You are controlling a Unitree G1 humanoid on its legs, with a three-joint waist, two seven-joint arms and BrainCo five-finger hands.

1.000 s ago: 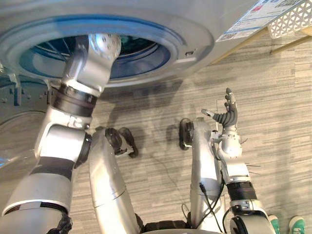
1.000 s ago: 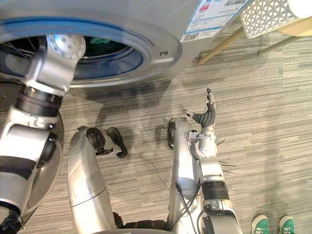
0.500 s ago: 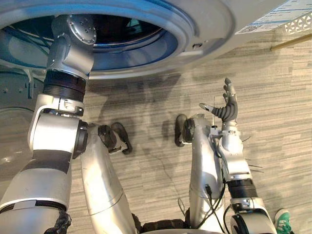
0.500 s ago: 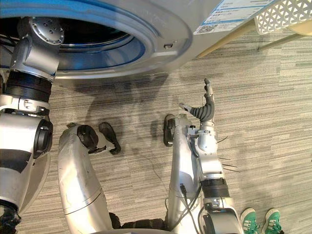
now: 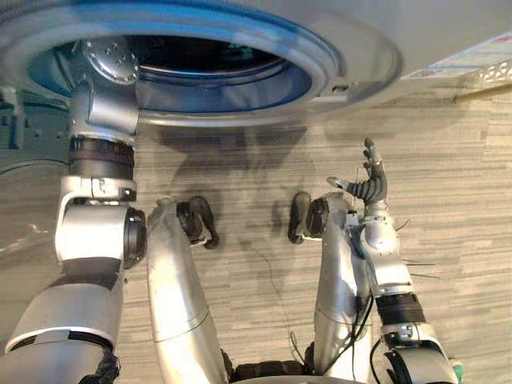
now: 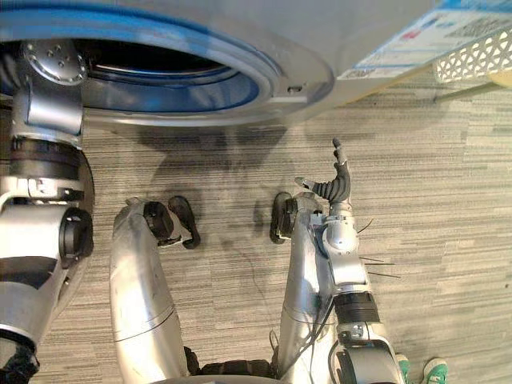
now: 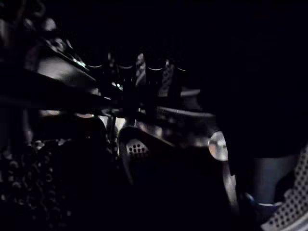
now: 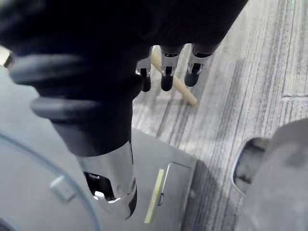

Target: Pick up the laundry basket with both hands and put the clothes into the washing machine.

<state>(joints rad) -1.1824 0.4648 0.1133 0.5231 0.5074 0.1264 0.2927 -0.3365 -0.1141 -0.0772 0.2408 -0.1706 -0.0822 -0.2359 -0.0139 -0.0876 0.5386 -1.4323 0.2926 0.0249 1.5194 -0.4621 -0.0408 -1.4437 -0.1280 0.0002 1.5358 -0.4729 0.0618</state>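
Note:
The washing machine's round opening (image 5: 216, 76) with its blue-grey rim lies ahead of me, door swung to the left. My left arm (image 5: 100, 160) reaches up into the drum, and the rim hides its hand. The left wrist view is dark and gives the drum's perforated wall (image 7: 137, 147); no clothes can be made out there. My right hand (image 5: 370, 182) is open, fingers straight and pointing up, level with the machine's lower front and holding nothing; the same straight fingers (image 8: 166, 72) show in the right wrist view. The white lattice laundry basket (image 6: 480, 54) rests at the far right on a wooden stand.
The machine's glass door (image 5: 20, 228) hangs open at the left beside my left arm. A paper label (image 6: 416, 44) is stuck on the machine's front. A person's green shoes (image 6: 436, 370) stand on the striped carpet at the lower right.
The camera has shifted, so the opening sits more to the right in the view. My left arm is still inside the drum. The right hand has held its open pose.

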